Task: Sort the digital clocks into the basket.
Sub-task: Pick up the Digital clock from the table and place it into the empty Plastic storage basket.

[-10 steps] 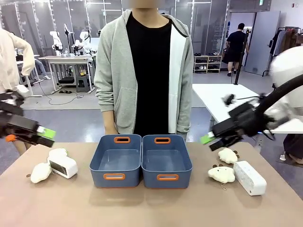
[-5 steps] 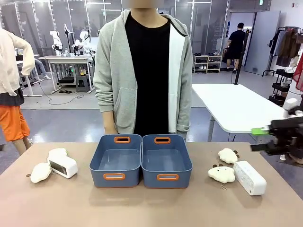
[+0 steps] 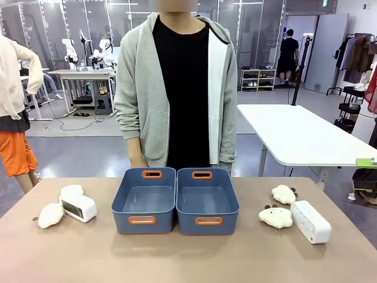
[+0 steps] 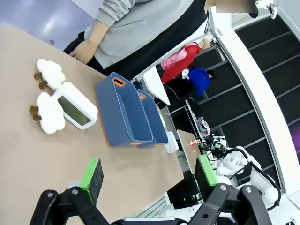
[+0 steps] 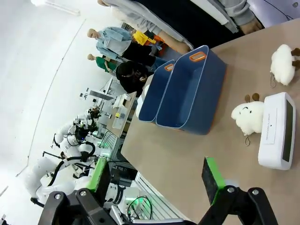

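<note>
Table (image 3: 188,259), brown, front view: the left basket (image 3: 144,200) and right basket (image 3: 208,201) stand touching side by side at mid-table, both blue with nothing in them. A wide bare strip runs along the near edge, and there is open surface on either side of the pair. The left clock (image 3: 78,207) lies well apart toward the left edge, touching two left plush toys (image 3: 50,214). The right clock (image 3: 310,221) lies near the right edge, just beside the right plush toys (image 3: 275,217). A person (image 3: 177,88) stands at the far edge behind the baskets. A white table (image 3: 294,135) stands beyond on the right, over a grey floor.

Left wrist view: the left gripper (image 4: 150,172) hangs above the table, its green pads (image 4: 93,173) spread wide with nothing between them. The left clock (image 4: 75,110) lies display-up beside its two plush toys, and a gap of bare table separates it from the left basket (image 4: 119,110). The right basket (image 4: 154,119) sits behind that. The person's hand (image 4: 84,49) rests at the far edge.

Right wrist view: the right gripper (image 5: 156,174) has its fingers parted and holds nothing, above bare table. The right clock (image 5: 277,130) lies flat with one plush toy touching it. The right basket (image 5: 197,89) sits apart from it, with the left basket (image 5: 157,91) beyond.
</note>
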Robot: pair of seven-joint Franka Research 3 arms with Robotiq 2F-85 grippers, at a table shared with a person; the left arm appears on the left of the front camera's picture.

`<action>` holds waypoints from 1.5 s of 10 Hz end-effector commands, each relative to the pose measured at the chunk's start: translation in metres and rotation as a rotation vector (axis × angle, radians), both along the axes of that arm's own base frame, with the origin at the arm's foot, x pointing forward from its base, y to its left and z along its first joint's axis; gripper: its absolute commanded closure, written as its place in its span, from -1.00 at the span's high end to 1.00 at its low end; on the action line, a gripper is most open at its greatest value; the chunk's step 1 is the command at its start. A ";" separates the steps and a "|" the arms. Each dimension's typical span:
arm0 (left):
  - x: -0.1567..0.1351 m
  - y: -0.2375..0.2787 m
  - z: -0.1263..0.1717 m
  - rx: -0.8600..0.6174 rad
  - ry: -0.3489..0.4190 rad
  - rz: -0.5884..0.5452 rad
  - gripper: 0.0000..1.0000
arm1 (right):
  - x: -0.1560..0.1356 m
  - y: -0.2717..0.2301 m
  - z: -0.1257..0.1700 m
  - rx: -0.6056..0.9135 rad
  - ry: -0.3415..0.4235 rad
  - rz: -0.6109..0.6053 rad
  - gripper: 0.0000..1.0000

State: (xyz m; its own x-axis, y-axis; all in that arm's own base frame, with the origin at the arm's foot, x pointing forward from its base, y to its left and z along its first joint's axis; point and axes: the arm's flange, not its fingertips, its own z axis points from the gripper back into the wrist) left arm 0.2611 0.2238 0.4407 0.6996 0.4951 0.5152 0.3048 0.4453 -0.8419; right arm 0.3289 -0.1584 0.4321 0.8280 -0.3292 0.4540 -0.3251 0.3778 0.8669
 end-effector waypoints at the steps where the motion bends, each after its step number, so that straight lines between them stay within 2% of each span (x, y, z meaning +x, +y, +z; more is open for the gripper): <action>1: 0.003 -0.004 -0.001 -0.009 -0.004 -0.022 1.00 | 0.001 0.003 -0.003 0.006 0.004 0.016 1.00; 15: 0.003 -0.004 -0.001 -0.009 -0.004 -0.022 1.00 | 0.001 0.003 -0.003 0.006 0.004 0.016 1.00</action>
